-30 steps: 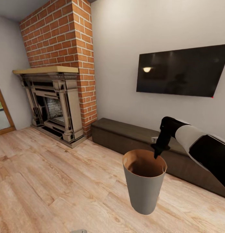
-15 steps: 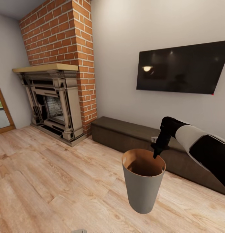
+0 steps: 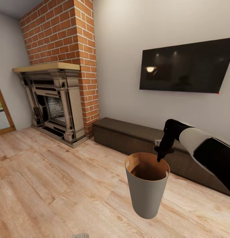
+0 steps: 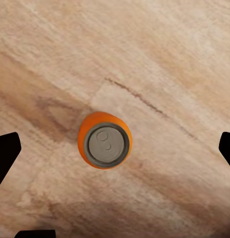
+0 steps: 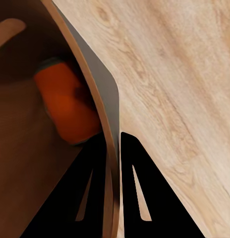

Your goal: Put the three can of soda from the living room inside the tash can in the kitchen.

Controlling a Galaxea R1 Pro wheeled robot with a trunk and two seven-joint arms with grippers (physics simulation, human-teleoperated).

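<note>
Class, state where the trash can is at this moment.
In the head view, the trash can hangs above the wood floor, its rim pinched by the right gripper, before the TV bench.

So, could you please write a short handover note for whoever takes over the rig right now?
Right gripper: shut on the rim of the trash can, carrying it above the wood floor near the fireplace and TV.
Left gripper: open, fingers spread wide over an orange can standing upright on the floor, not touching it.
Done: one orange can lies inside the bin.
Left: grasp the floor can, drop it in. The blue can's whereabouts cannot be told from these views.
</note>
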